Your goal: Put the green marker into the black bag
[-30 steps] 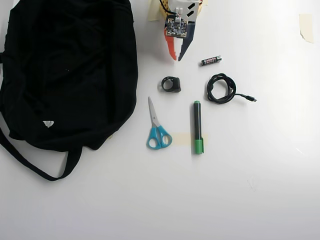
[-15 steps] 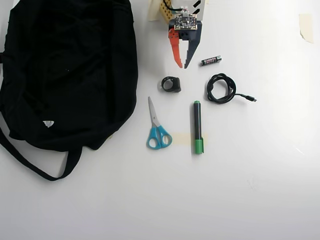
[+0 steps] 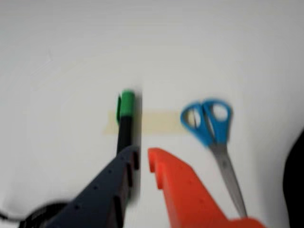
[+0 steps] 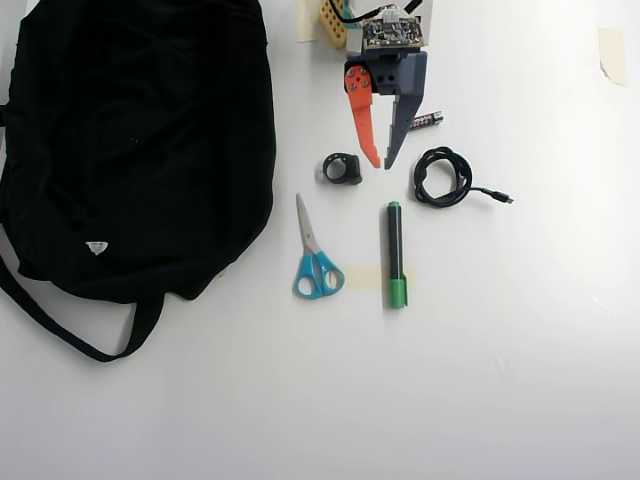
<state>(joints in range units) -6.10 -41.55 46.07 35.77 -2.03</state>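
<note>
Since the frame a second ago the gripper has come down the overhead view from the top edge, and its tips now sit between the small black ring-shaped object and the coiled black cable, just above the top end of the green marker. Nothing else on the table has shifted.

Going left to right in the overhead view: the black bag fills the left side, its strap looping out at the lower left. Right of it lie the blue-handled scissors, blades pointing up the picture. Next comes the green marker, lying straight up and down the view, its green cap at the lower end resting over a strip of pale tape. It is well apart from the bag. Further right is the cable, and above it a small battery, partly under the dark finger.

The gripper holds nothing; its orange and dark fingers stand a narrow gap apart. In the blurred wrist view the gripper points at the marker, with the dark finger overlapping its near end and the scissors to the right.
</note>
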